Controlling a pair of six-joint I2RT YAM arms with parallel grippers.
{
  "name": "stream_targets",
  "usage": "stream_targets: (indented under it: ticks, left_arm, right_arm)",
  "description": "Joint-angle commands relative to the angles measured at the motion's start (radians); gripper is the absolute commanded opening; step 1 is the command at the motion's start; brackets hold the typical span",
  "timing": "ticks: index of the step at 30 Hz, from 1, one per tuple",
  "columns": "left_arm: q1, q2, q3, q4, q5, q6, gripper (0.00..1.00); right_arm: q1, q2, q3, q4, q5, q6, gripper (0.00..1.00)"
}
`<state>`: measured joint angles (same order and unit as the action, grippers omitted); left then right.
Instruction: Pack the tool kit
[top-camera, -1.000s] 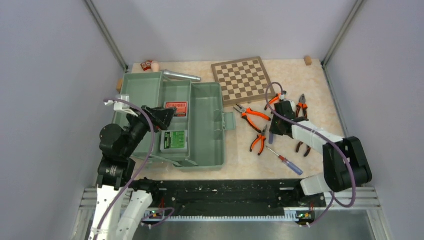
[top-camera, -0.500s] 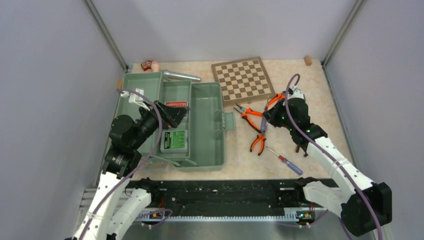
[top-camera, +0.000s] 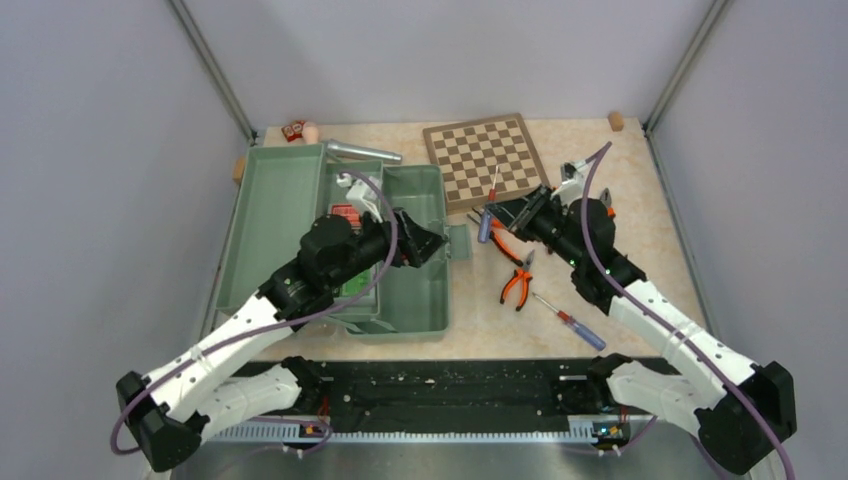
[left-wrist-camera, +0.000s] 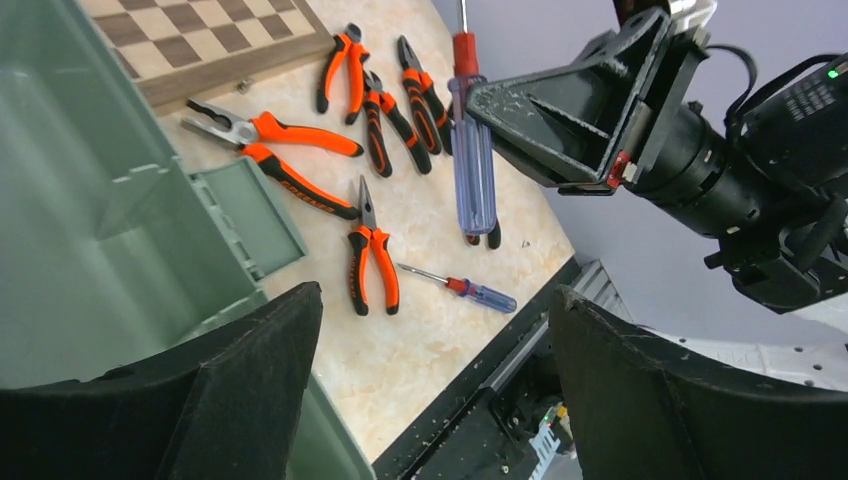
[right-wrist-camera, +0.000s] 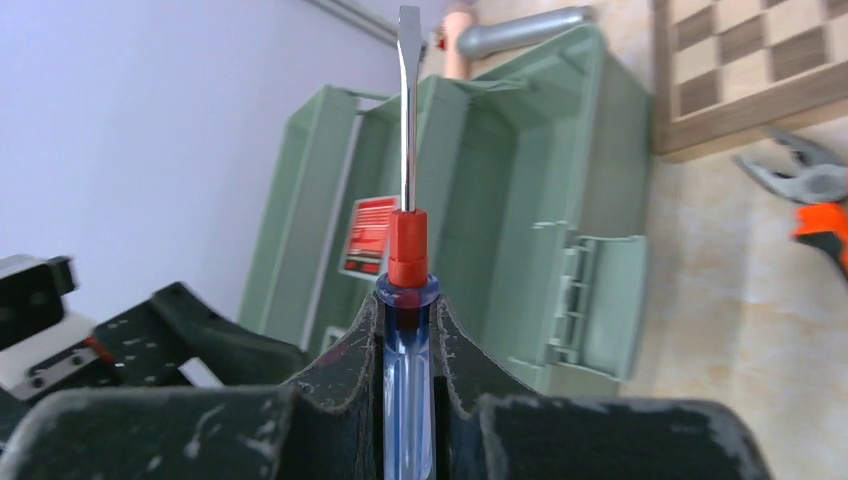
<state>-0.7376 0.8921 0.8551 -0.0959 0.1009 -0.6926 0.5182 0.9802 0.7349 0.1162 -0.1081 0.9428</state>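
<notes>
Sage-green toolbox (top-camera: 275, 215), open, lies under the left pincer (top-camera: 428, 243), whose fingers are spread wide and hold nothing. Chessboard (top-camera: 485, 160) sits beyond the right pincer (top-camera: 505, 215). Orange pliers (top-camera: 517, 283) and a second screwdriver (top-camera: 570, 322) lie nearer than it. Right pincer pinches the screwdriver (right-wrist-camera: 408, 300) by its blue handle, just right of the toolbox, with the long axis near level and the blade pointing to the back.

Glossy plastic-and-metal screwdriver (right-wrist-camera: 407, 260), matt green plastic toolbox (right-wrist-camera: 560, 150), smooth wooden chessboard (top-camera: 485, 160).
</notes>
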Motion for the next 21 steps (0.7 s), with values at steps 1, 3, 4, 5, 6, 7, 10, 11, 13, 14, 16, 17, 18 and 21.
stream_targets:
  ticks: [1, 3, 4, 5, 6, 7, 10, 11, 13, 14, 16, 17, 18, 21]
  left_arm:
    - [-0.097, 0.072, 0.079, 0.087, -0.119, 0.047, 0.87]
    - [-0.125, 0.109, 0.095, 0.087, -0.15, 0.053, 0.85]
    - [-0.135, 0.125, 0.102, 0.086, -0.161, 0.054, 0.84]
    - [-0.144, 0.139, 0.106, 0.086, -0.169, 0.055, 0.83]
    - [-0.15, 0.153, 0.11, 0.087, -0.175, 0.055, 0.81]
    - [-0.155, 0.164, 0.117, 0.087, -0.175, 0.054, 0.79]
    - [-0.168, 0.196, 0.128, 0.088, -0.163, 0.056, 0.72]
    - [-0.17, 0.204, 0.132, 0.088, -0.162, 0.057, 0.7]
    - [-0.174, 0.215, 0.135, 0.087, -0.161, 0.055, 0.65]
    - [-0.175, 0.218, 0.136, 0.088, -0.16, 0.055, 0.64]
    - [-0.177, 0.22, 0.134, 0.088, -0.157, 0.055, 0.59]
    - [-0.177, 0.219, 0.136, 0.087, -0.156, 0.058, 0.54]
    - [-0.177, 0.215, 0.137, 0.082, -0.161, 0.061, 0.48]
    - [-0.177, 0.188, 0.143, 0.046, -0.195, 0.08, 0.21]
  right_arm:
    - [0.066, 0.012, 0.017, 0.157, -0.015, 0.084, 0.0]
    - [0.093, 0.023, 0.017, 0.178, -0.012, 0.093, 0.0]
    - [0.106, 0.031, 0.02, 0.184, -0.012, 0.096, 0.0]
    - [0.115, 0.036, 0.022, 0.19, -0.012, 0.099, 0.0]
    - [0.125, 0.042, 0.024, 0.195, -0.014, 0.102, 0.0]
    - [0.135, 0.048, 0.025, 0.203, -0.017, 0.106, 0.0]
    - [0.158, 0.062, 0.026, 0.22, -0.017, 0.114, 0.0]
    - [0.165, 0.066, 0.026, 0.225, -0.018, 0.116, 0.0]
    - [0.175, 0.072, 0.027, 0.233, -0.018, 0.118, 0.0]
    - [0.177, 0.073, 0.027, 0.237, -0.017, 0.118, 0.0]
    - [0.185, 0.079, 0.029, 0.247, -0.019, 0.113, 0.0]
    - [0.186, 0.081, 0.031, 0.25, -0.023, 0.11, 0.0]
    - [0.187, 0.087, 0.032, 0.251, -0.027, 0.108, 0.0]
    - [0.188, 0.094, 0.034, 0.248, -0.038, 0.093, 0.0]
